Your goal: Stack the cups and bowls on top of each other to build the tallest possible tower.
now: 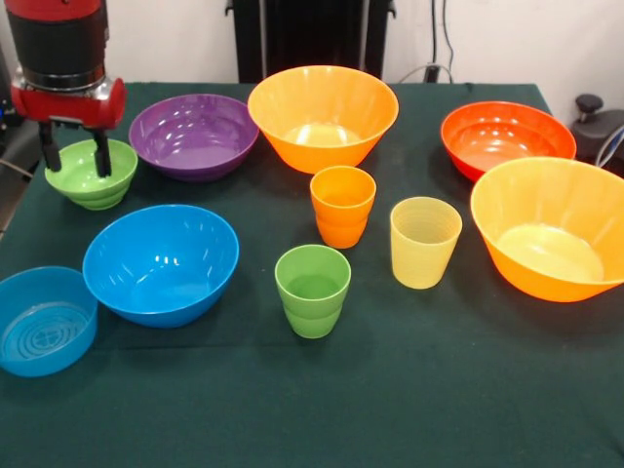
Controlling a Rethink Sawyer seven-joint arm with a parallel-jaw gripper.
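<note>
At the table's far left corner in the front view, your red and black gripper (75, 154) hangs over the small green glossy plastic bowl (91, 175), its two dark fingers (101, 154) spread apart with nothing between them. One finger dips inside the bowl's mouth; the other stands at the rim on the outer side, so you straddle that wall, though you cannot tell whether either finger touches it.

Just beside that bowl sits the purple glossy bowl (194, 136), then a big orange bowl (323, 115) further along the far edge. Below the gripper you see the medium blue bowl (162, 263), and next to it, at the near left edge, the small translucent blue bowl (45, 321).

Well apart from the gripper, mid-table, stand the three ribbed plastic tumblers, all upright and separate: the green cup (312, 290), the orange cup (342, 205) and the pale yellow cup (425, 242). The red-orange bowl (507, 138) and a second big orange bowl (551, 241) sit at the right side of the dark green table (390, 400).
</note>
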